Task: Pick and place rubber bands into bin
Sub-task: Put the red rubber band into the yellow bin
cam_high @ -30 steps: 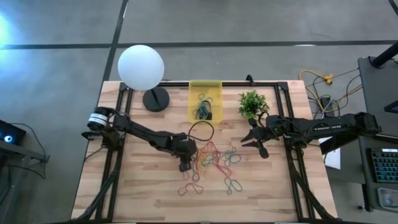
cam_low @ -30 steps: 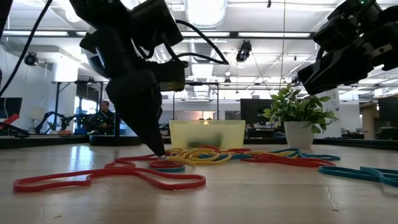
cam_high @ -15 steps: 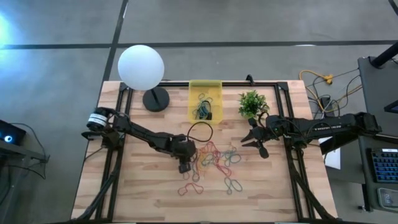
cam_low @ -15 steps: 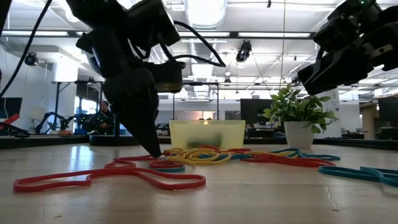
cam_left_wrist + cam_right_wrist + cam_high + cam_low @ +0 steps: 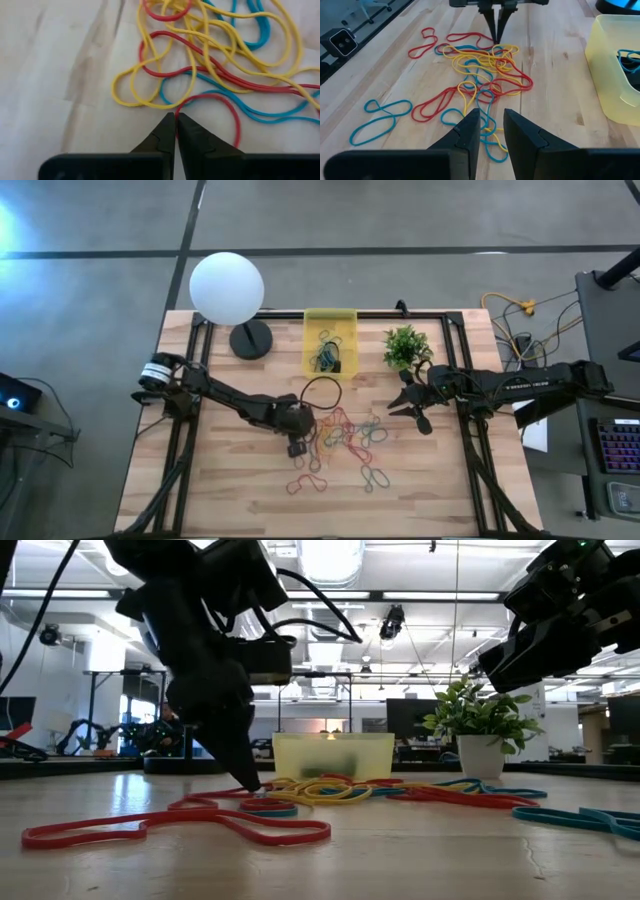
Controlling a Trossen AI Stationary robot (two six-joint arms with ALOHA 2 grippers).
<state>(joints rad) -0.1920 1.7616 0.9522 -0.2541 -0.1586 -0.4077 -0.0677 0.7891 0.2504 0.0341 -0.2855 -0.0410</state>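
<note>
Several rubber bands (image 5: 345, 438) in red, yellow and blue lie tangled on the wooden table, in front of the yellow bin (image 5: 330, 315), which holds a few bands. My left gripper (image 5: 175, 116) stands shut with its tips on the table at the pile's left edge (image 5: 255, 788). There it has the bend of a red rubber band (image 5: 220, 97). My right gripper (image 5: 491, 125) hovers above the table to the right of the pile (image 5: 415, 410). It is open, with nothing between its fingers. My left gripper has the red band's bend (image 5: 181, 104) running into the seam between its two shut fingertips. The fingers come from above, slanting down to the table. The rest of the band lies slack on the table among yellow and blue bands.
A white globe lamp (image 5: 227, 288) stands at the far left and a small potted plant (image 5: 403, 347) to the right of the bin. A black cable loop (image 5: 322, 392) hangs over the table between bin and pile. Loose bands (image 5: 378, 476) lie toward the near edge.
My left gripper has shut its fingers at the pile's left edge, its tips staying down on the table in the same place. The bands have not visibly moved.
</note>
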